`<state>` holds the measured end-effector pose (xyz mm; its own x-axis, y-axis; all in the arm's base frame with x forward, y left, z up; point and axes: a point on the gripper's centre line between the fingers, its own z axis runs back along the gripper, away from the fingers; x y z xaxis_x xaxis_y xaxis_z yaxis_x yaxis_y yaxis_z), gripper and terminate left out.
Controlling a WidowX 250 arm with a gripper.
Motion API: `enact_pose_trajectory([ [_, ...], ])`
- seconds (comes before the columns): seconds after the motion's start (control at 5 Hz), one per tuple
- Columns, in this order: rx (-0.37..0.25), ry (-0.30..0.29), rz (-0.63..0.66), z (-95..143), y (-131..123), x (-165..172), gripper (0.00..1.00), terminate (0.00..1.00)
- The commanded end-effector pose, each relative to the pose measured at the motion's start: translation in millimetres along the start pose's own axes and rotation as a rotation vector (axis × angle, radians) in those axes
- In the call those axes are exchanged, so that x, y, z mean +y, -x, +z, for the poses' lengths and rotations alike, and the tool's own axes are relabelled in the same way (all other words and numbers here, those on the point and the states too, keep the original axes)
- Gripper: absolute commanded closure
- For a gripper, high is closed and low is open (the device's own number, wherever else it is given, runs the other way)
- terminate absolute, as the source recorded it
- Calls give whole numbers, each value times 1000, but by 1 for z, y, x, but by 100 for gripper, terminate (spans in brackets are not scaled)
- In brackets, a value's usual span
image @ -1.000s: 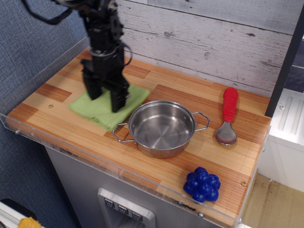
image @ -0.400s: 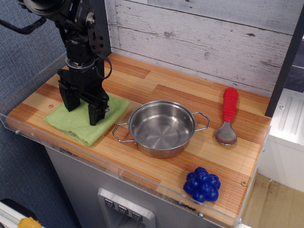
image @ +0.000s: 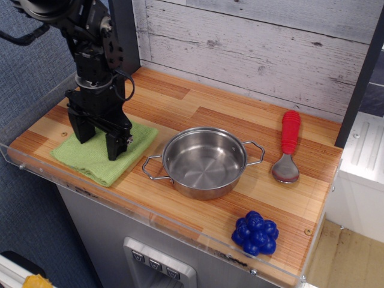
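Green cloth [image: 96, 165] is lying flat at the front left corner of the tabletop [image: 204, 114], one corner poking toward the front edge, and the claw [image: 97, 148] is planted right on top of it. The claw's two fingers are spread apart, both tips down on the fabric with cloth showing between them, so it's pressing on it rather than pinching it, nothing clamped as far as I can tell. Progress-wise I'd say the cloth looks pretty much parked: it's smooth, not bunched, and sits clear of everything else. What's left, going by this shot, is just that the claw hasn't come off it yet. Other stuff, biggest first: a steel pot [image: 204, 161] with two wire handles stands in the middle of the tabletop, empty, its left handle near the cloth's right corner but not touching it, so that's the only thing close enough to bump. A spoon with a red handle [image: 288, 147] lies well off to the right, bowl toward the front. A little blue bunch of toy grapes [image: 255, 233] sits at the front right, well apart from all of it. There's also a clear plastic lip along the tabletop's edges
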<state>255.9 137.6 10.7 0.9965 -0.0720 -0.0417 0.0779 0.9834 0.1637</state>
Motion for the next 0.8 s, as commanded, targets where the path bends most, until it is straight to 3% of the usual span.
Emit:
enact_pose_trajectory([
  [0.0, -69, 0, 21, 30, -5, 11, 0, 0],
  [0.4, -125, -26, 61, 63, -12, 17, 0, 0],
  [0.6, -124, -45, 74, 76, -17, 18, 0, 0],
])
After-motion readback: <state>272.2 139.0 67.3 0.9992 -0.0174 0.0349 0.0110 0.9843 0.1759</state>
